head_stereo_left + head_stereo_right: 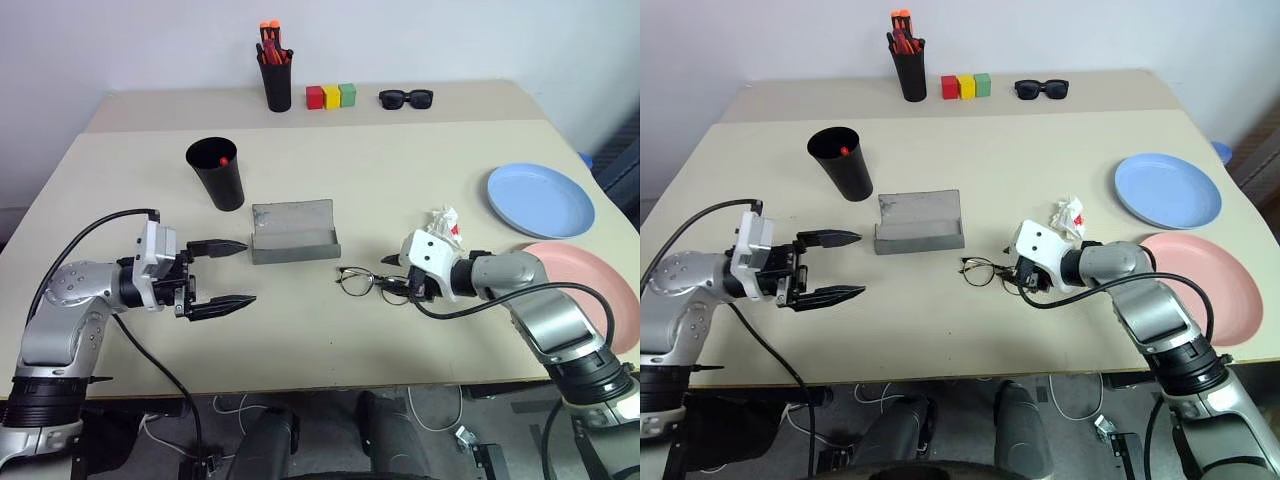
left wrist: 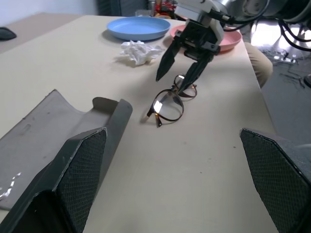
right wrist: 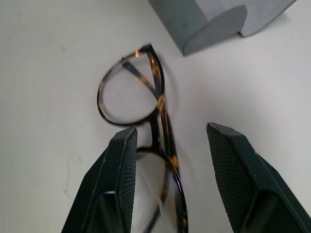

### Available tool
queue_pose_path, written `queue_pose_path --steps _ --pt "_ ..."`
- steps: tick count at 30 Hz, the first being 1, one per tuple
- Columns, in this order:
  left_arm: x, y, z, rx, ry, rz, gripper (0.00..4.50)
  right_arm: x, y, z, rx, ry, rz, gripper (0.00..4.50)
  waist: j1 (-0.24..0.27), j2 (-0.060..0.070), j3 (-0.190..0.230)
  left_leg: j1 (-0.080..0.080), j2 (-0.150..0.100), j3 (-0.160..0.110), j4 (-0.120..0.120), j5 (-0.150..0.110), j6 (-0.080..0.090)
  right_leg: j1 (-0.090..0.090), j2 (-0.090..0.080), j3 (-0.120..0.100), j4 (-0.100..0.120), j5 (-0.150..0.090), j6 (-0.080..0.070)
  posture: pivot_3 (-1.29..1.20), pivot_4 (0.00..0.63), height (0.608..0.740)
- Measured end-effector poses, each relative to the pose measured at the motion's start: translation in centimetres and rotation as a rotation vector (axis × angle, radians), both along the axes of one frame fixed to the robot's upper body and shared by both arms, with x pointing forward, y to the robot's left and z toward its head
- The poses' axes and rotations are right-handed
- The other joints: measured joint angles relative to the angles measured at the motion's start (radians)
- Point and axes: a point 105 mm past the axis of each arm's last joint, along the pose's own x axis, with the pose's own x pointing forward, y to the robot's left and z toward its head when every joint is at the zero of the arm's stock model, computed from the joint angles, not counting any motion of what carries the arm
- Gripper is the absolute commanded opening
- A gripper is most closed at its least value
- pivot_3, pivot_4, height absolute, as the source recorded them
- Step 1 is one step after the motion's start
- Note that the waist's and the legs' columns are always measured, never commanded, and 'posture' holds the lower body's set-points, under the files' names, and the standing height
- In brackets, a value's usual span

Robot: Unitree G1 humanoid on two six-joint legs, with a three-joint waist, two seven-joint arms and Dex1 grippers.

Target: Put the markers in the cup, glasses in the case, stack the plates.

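My right end effector (image 3: 167,179) straddles the glasses (image 3: 141,111) on the counter (image 1: 420,170), fingers apart, not yet clamped. My left end effector (image 1: 222,273) hangs wide open beside the open grey case (image 1: 293,231), which lies just beyond the glasses.

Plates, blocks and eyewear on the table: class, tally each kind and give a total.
Plates: 2, blue plate and pink plate
Blocks: 3, red block, yellow block, green block
Eyewear: 2, glasses and sunglasses
Total: 7

Left end effector (image 1: 232,273) level, fingers spread wide — right end effector (image 2: 181,71) angled down, fingers parted
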Motion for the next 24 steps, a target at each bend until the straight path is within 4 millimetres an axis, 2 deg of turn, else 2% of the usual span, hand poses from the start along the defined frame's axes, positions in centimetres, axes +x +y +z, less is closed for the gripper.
queue_pose_path --steps 7,9,12,13,24 --pt "0.18 -0.34 -0.30 0.004 0.007 -0.013 4.50 -0.27 -0.68 -0.47 -0.062 0.033 -0.002 2.29 -0.002 0.000 0.000 0.000 0.000 0.000 -0.001 0.000 0.000 0.000 0.000 0.000 0.000 0.000 0.000 0.00 0.150 0.740" --pt "0.28 -0.36 -0.45 -0.006 0.007 -0.009 4.50 -0.20 -0.55 -0.46 -0.071 0.032 0.001 1.72 -0.002 0.000 0.000 0.000 0.000 0.000 -0.001 0.000 0.000 0.000 0.000 0.000 0.000 0.000 0.000 0.00 0.150 0.740" --pt "0.35 -0.40 -0.42 -0.010 0.005 -0.003 4.50 -0.09 -0.27 -0.13 -0.088 0.008 0.013 0.35 -0.001 0.000 0.000 0.000 0.000 0.000 -0.001 0.000 0.000 0.000 0.000 0.000 -0.001 0.000 0.000 0.00 0.150 0.740" --pt "0.38 -0.39 -0.41 -0.011 0.004 0.000 4.50 -0.09 -0.22 -0.05 -0.090 0.002 0.016 0.03 -0.001 0.000 0.000 0.000 0.000 0.000 -0.001 0.000 0.000 0.000 0.000 0.000 -0.001 0.000 0.000 0.00 0.150 0.740" --pt "0.40 -0.34 -0.51 -0.012 0.005 0.012 4.50 0.00 -0.25 0.19 -0.119 -0.005 0.037 0.03 0.000 -0.001 -0.001 0.000 0.000 0.000 -0.001 0.000 0.000 0.001 0.000 0.000 -0.002 0.000 0.000 0.00 0.150 0.740"
